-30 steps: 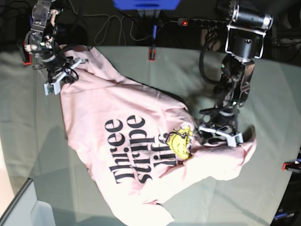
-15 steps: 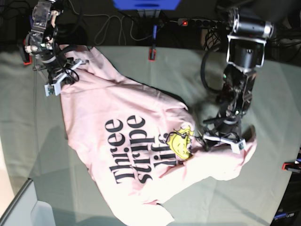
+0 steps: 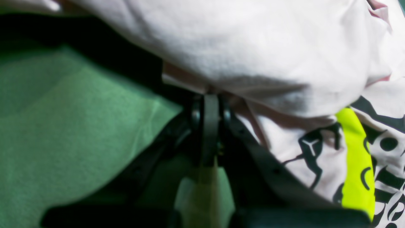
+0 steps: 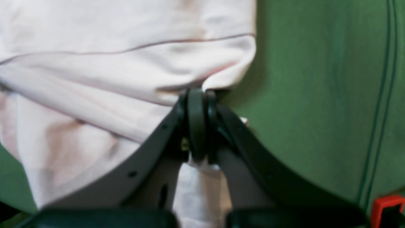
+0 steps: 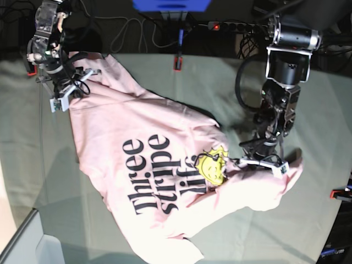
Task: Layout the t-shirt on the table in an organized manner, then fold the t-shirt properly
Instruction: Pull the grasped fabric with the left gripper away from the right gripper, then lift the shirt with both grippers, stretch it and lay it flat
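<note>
Shirt: the pale pink cotton t-shirt [image 5: 165,165] with big black lettering and a small yellow sun cartoon lies print side up across the middle of the table, slanted and rumpled, not yet spread flat.
Table: the wide surface under a creased grey-green cloth [image 5: 220,77], with red-and-black clamps [image 5: 178,63] at its edges, has free room mostly to the right of the shirt and at the lower left in the base view.
Left gripper: the left gripper [image 3: 210,106] is clenched; in its wrist view the two jaws meet on a fold of pink fabric close to the yellow cartoon, so it grasps the shirt. In the base view it sits at the shirt's side on that view's right [image 5: 267,164].
Right gripper: the right gripper [image 4: 197,101] is also clenched on the shirt, pinching a hemmed edge of it. In the base view it is at the far corner on that view's left [image 5: 61,94].
Step, as I judge: both corners are taken, and the next move is probably to lift and stretch the shirt open.
Risk 1: the left pinch seems to hold a bunched fold, maybe more than one layer; pulling could then drag the shirt into a twist and not open it.
Risk 2: the right hold is near the very edge of the hem; a strong pull apart could make the fabric slip out.
Risk 3: if the arms pull low, the shirt may drag the table cloth and wrinkle it more.
</note>
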Available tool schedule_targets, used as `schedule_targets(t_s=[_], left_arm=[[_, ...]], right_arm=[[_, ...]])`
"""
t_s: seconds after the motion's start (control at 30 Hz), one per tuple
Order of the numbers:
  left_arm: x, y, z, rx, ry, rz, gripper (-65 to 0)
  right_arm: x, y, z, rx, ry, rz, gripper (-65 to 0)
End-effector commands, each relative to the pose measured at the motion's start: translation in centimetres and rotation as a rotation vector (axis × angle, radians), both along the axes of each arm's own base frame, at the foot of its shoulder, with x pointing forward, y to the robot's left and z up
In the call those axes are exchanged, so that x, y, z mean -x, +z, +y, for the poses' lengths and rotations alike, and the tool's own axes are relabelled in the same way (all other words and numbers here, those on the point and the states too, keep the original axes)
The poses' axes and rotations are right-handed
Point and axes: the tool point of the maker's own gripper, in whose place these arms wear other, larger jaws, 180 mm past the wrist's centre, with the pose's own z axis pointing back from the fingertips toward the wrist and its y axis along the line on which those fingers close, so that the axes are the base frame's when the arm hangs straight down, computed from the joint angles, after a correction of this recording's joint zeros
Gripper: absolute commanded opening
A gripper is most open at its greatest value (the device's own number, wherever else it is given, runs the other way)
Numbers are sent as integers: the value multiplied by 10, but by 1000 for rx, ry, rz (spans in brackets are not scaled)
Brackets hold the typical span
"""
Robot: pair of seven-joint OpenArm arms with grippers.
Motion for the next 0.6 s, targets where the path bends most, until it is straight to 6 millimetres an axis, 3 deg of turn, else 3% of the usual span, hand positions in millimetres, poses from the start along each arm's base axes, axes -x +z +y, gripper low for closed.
schedule_targets(t_s=[0.0,0.13,0.33,0.4,0.57], left_arm=[[5,-3,1,3,-5,22,-650],[17,7,-1,-6,-22,-18,-648],[45,63,10,-77,-86,-176,-648],[58,85,28,-109,-71,-225,-648],[88,138,74,-170,20,-316,-648]], right_arm=[[-8,8,-3,6,2,-40,-650],[-17,12,-3,7,0,-55,-650],[-22,17,-4,10,2,-73,-650],[-26,22,-5,18,5,-90,-650],[-48,61,-10,66,22,-198,-650]])
